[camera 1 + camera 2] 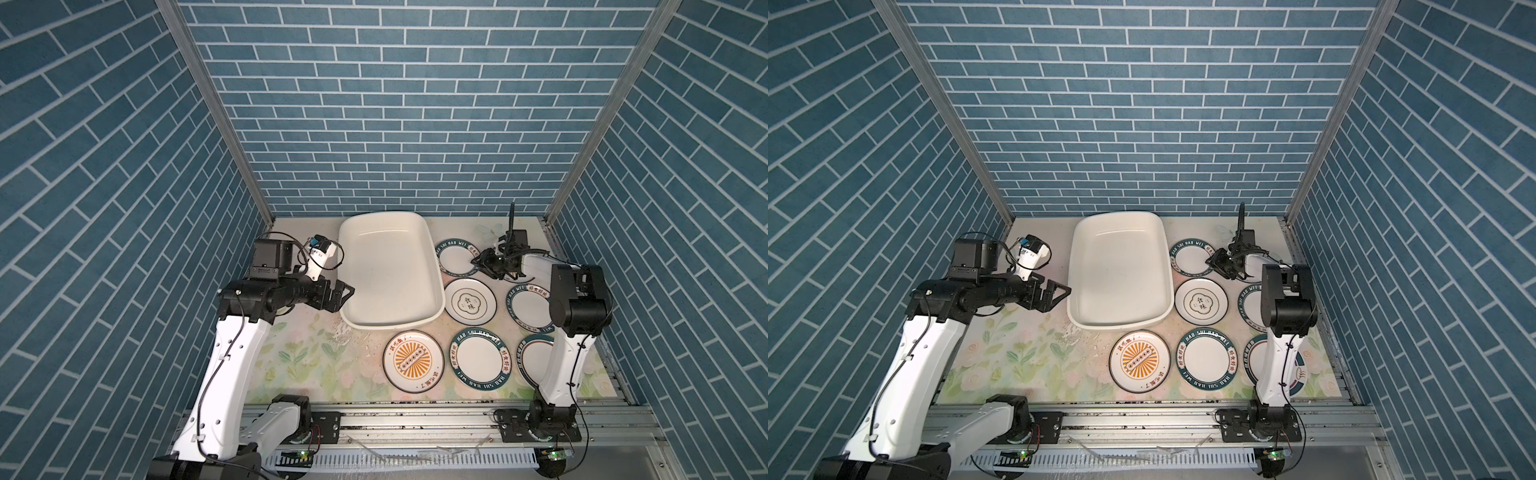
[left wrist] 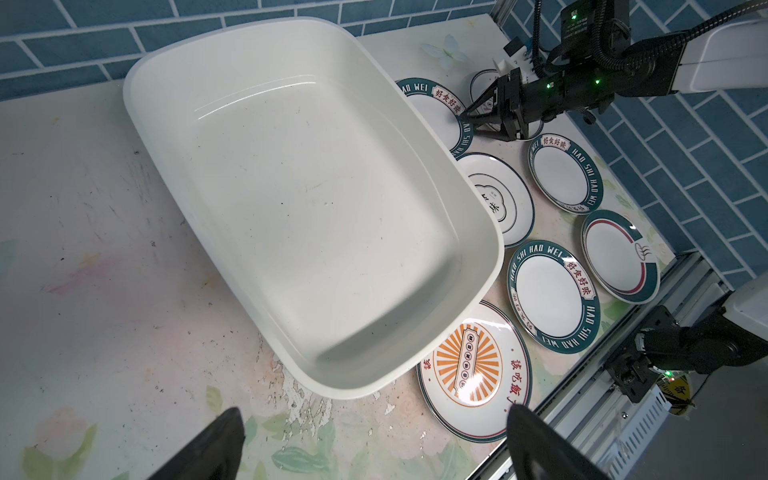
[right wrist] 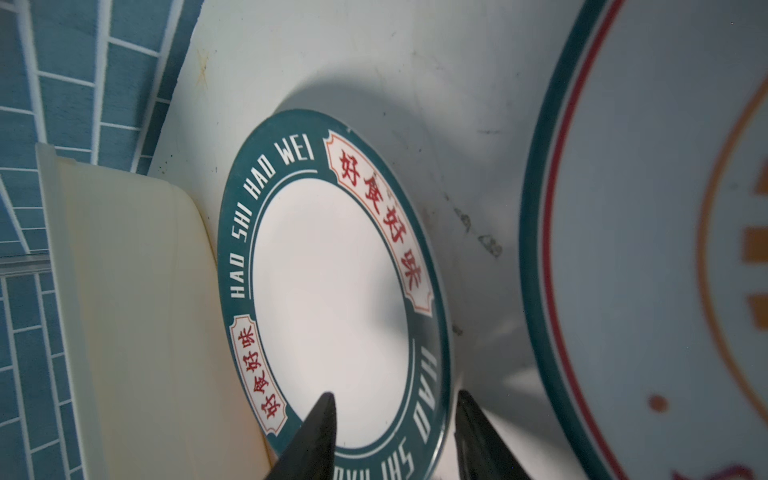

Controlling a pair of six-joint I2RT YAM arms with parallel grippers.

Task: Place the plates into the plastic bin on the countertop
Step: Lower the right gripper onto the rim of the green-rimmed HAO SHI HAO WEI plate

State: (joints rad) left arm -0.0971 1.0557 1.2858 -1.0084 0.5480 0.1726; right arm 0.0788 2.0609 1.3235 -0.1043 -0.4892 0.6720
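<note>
Progress is nil so far: the large cream-white rectangular plastic bin (image 1: 390,270) stands empty on the pale flower-printed table (image 1: 299,365), and you have every plate left to move. All seven round white plates lie flat on the table, outside the bin.

Right of the bin in both top views are the far teal-lettered plate (image 1: 453,257), close against the bin's wall, the cloud-emblem plate (image 1: 470,306) just beside the bin, and a second teal-lettered plate (image 1: 528,305) farther right. On the bin's near side, toward the arm bases, lie the orange sunburst plate (image 1: 413,361), a third teal-lettered plate (image 1: 480,359) and a teal-and-red-rimmed plate (image 2: 619,257). A seventh plate (image 2: 482,81) shows, mostly hidden, well right of the bin's far corner.

Your right pincer (image 3: 395,401) sits at the far teal-lettered plate's rim, jaws apart astride it, not yet clenched. Your left pincer (image 2: 374,415) hangs left of the bin, spread wide, grasping nothing.

I judge this the first pick, with seven placements remaining
</note>
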